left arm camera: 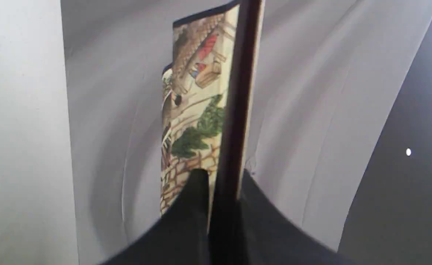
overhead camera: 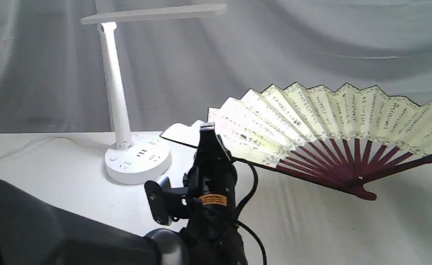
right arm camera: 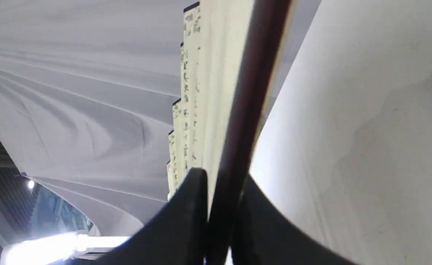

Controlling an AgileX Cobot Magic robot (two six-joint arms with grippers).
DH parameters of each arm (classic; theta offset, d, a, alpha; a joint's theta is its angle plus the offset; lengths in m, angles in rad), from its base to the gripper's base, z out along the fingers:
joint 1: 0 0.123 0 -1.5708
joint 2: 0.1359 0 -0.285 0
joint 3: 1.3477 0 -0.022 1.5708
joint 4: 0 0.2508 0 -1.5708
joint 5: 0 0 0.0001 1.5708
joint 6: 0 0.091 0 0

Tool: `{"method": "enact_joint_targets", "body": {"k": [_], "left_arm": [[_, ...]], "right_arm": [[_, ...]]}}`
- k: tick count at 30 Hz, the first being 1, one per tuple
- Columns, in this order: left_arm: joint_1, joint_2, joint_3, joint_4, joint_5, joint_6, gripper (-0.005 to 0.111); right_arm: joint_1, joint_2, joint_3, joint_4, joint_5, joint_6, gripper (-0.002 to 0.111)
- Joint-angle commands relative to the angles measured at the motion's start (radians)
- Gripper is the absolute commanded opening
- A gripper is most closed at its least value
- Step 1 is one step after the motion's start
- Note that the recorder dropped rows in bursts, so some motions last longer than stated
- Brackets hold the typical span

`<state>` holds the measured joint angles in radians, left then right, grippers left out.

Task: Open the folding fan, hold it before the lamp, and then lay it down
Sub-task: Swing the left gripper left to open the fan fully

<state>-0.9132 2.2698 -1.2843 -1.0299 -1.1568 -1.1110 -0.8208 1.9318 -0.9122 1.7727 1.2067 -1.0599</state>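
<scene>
Folding fan (overhead camera: 329, 114) spread wide, held up at both ends, beside the lamp (overhead camera: 116, 92).
Left claw (left arm camera: 221, 176) clamped tight on the dark outer rib at the lamp-side end. Right claw (right arm camera: 223, 180) likewise pinched onto the opposite outer rib, outside the exterior view. Calligraphy side faces the exterior camera; pleats nearest the lamp brightly lit. Lamp base sits on the white counter (overhead camera: 54, 158).
</scene>
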Motion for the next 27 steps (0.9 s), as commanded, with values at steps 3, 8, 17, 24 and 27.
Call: {"method": "enact_joint_targets", "body": {"k": [3, 8, 17, 24, 27], "left_arm": [[0.039, -0.069, 0.064, 0.0, -0.064, -0.047, 0.0], [0.042, -0.107, 0.132, 0.006, -0.064, -0.058, 0.0], [0.054, -0.206, 0.268, -0.003, -0.064, -0.073, 0.0], [0.077, -0.286, 0.362, -0.016, -0.064, -0.077, 0.0], [0.077, -0.314, 0.366, -0.031, -0.064, -0.077, 0.0]], "right_arm": [[0.031, -0.041, 0.002, -0.028, -0.072, -0.054, 0.0], [0.069, -0.042, 0.002, -0.028, -0.071, -0.022, 0.0], [0.139, -0.042, 0.002, -0.028, -0.08, -0.004, 0.0], [0.17, -0.042, 0.002, -0.028, -0.082, 0.038, 0.0], [0.196, -0.042, 0.002, -0.028, -0.092, 0.046, 0.0]]}}
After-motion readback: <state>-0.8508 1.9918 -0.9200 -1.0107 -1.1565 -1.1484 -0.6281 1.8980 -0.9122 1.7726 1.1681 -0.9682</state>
